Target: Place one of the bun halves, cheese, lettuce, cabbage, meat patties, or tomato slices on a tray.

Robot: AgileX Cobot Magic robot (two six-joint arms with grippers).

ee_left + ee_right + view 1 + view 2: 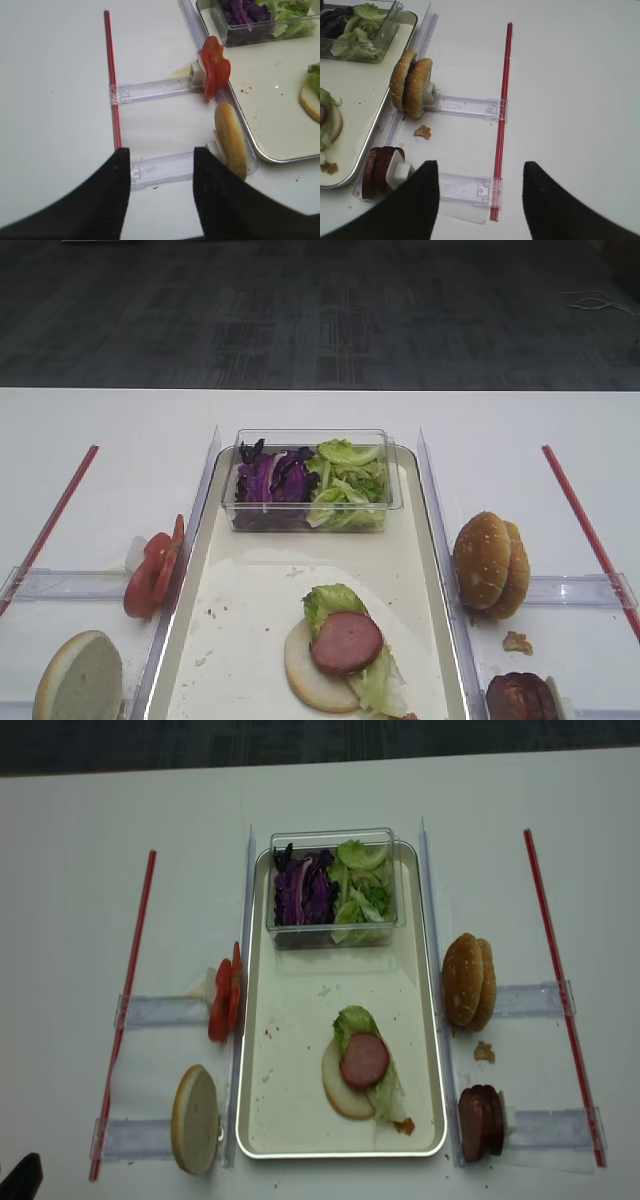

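On the cream tray lies a pale bun half with lettuce and a meat patty on top. A clear box at the tray's far end holds purple cabbage and more lettuce. Tomato slices and a bun half stand in holders left of the tray. Sesame bun halves and patties stand on the right. My left gripper and right gripper both hover open and empty over the table beside their racks. Cheese is out of view.
Red rods and clear plastic rails lie on the white table on both sides of the tray. A crumb lies near the sesame buns. A sauce smear marks the tray.
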